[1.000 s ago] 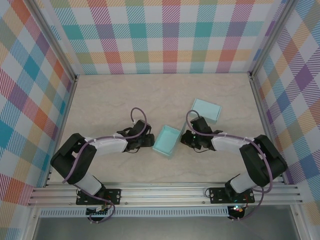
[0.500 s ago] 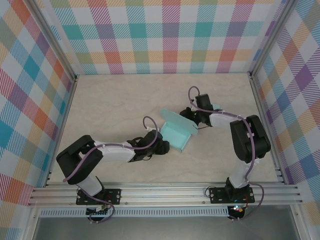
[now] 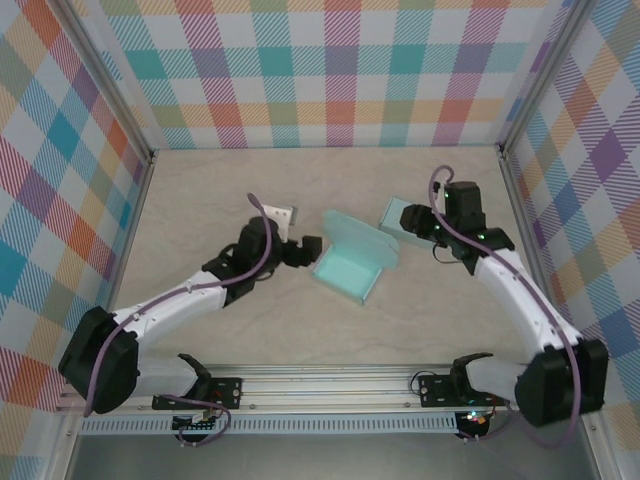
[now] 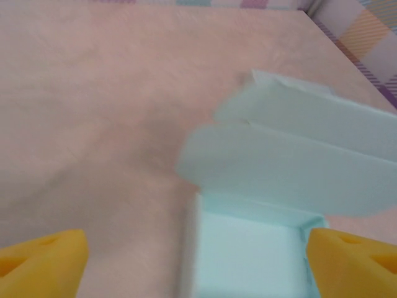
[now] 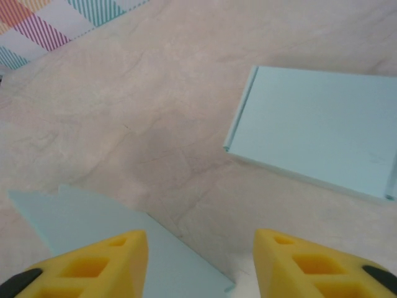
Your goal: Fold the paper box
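- My left claw [image 3: 304, 251] stood with its fingers wide apart and held nothing. In the wrist view, one yellow fingertip [image 4: 43, 261] sat low at either side.
- The box [image 3: 345, 275] lay on the table [image 3: 220, 200] just ahead of that claw as an open tray. Its near end fell between the lines of my two fingers. I could not tell whether either finger touched it.
- The flap [image 3: 362, 238] rose from the tray's far edge, beyond the left claw, and leaned back away from the tray. From the left wrist the flap [image 4: 279, 167] looked blurred, with a second layer showing behind it.
- My right claw [image 3: 413, 221] was also apart, with part of the flap showing between the fingers and nothing gripped.
- A flat blue piece [image 3: 392, 212] lay on the table ahead of the right claw and off to one side, clear of both fingers. From the right wrist the piece [image 5: 316, 130] showed a thin raised edge along its near side.
- A corner of the flap [image 5: 87, 214] lay just ahead of one right finger [image 5: 93, 264], apart from the flat piece.
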